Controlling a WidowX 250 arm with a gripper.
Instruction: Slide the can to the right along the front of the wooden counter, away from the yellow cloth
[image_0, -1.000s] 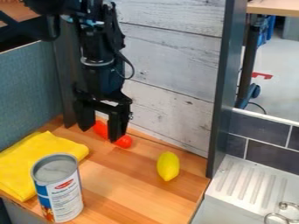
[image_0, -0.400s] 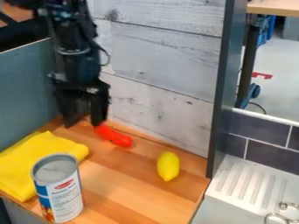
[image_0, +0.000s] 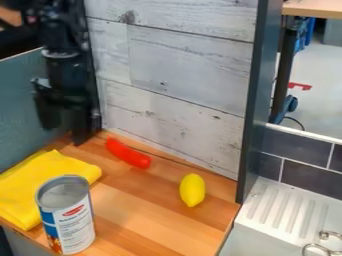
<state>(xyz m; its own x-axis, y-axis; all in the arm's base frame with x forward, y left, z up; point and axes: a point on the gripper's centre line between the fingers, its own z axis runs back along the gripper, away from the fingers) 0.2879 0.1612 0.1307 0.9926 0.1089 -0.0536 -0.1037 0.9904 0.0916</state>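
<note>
Finishes, bench (image_0: 143, 207) corner
Smooth wood grain seen on bench; wall panel (image_0: 180, 75) of rough, weathered wood look. Can (image_0: 70, 222): metal top, glossy printed label. Folded cloth (image_0: 37, 187) matt. Lemon (image_0: 192, 190) and red piece (image_0: 128, 153) smooth, plastic-looking.

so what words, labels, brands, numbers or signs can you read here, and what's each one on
Nothing can be quoted with certainty.
Can, red badge: pale lettering, too small to read.
Can, under the badge: a line of blue print, also too small to read.
Yellow cloth, red object, yellow lemon: no lettering that I can see.
</note>
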